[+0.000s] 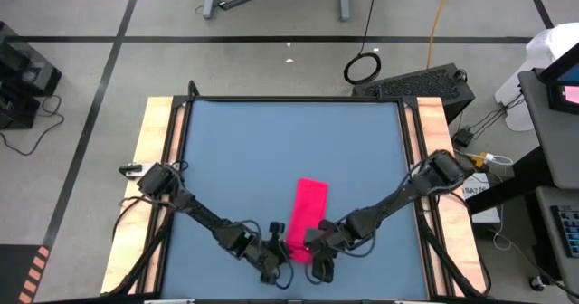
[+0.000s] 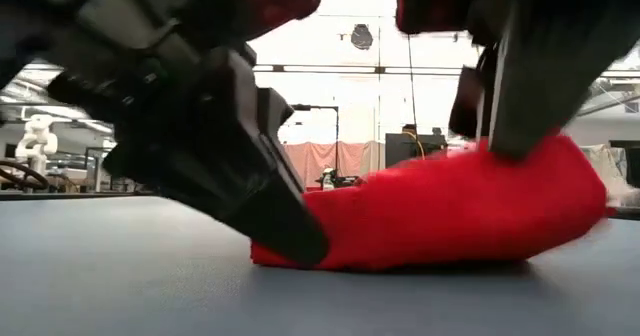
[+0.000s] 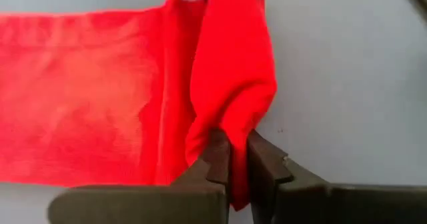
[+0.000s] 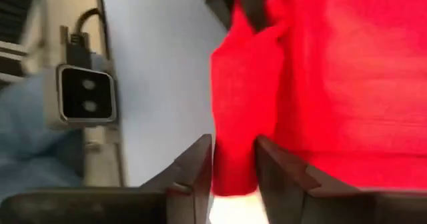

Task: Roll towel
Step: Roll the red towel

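Pinching towel (image 1: 306, 215) edge, left hand (image 3: 238, 159)

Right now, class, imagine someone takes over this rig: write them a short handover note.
Left end effector: shut on the towel's near end.
Right end effector: fingers either side of the same end, cloth between them; grip uncertain.
Towel: folded into a long strip on the table, near end bunched and lifted.
Done: near end gathered.
Left: roll it along the strip to the far end.
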{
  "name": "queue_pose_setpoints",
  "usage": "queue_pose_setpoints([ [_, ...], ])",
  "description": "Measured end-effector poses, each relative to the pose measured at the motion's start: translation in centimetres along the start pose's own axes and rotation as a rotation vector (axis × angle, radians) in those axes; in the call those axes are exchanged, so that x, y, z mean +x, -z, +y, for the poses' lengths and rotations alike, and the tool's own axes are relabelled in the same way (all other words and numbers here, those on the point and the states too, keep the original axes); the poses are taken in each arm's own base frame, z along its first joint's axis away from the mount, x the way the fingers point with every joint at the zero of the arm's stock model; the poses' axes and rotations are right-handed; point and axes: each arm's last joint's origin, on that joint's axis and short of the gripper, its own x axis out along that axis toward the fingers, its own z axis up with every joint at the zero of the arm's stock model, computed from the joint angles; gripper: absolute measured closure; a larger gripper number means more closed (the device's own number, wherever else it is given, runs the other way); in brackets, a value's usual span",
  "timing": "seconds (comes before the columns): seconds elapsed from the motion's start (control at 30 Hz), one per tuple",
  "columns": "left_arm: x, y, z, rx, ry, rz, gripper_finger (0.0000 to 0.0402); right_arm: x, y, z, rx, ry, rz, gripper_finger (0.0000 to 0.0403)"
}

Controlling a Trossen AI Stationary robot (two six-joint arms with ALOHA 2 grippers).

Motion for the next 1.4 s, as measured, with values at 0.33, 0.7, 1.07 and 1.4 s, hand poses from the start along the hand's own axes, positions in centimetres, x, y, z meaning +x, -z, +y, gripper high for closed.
queue_pose_setpoints([
  [0.33,0.5,-1.0,2.8,-0.264,0.29,0.099,0.0369,-2.0,5.1,3.6,-0.31,0.254,-0.224,0.0234],
  [0.7,0.8,-1.0,4.1,-0.47,0.337,0.178,0.037,2.2,10.4,4.8,-0.493,0.431,-0.426,0.0151],
  [1.07,0.8,-0.8,4.0,-0.526,0.319,0.197,0.037,4.5,10.0,3.3,-0.486,0.493,-0.436,0.0196],
  [1.4,0.9,-0.9,4.1,-0.52,0.289,0.164,0.0357,5.1,8.9,2.3,-0.304,0.437,-0.37,0.0213],
])
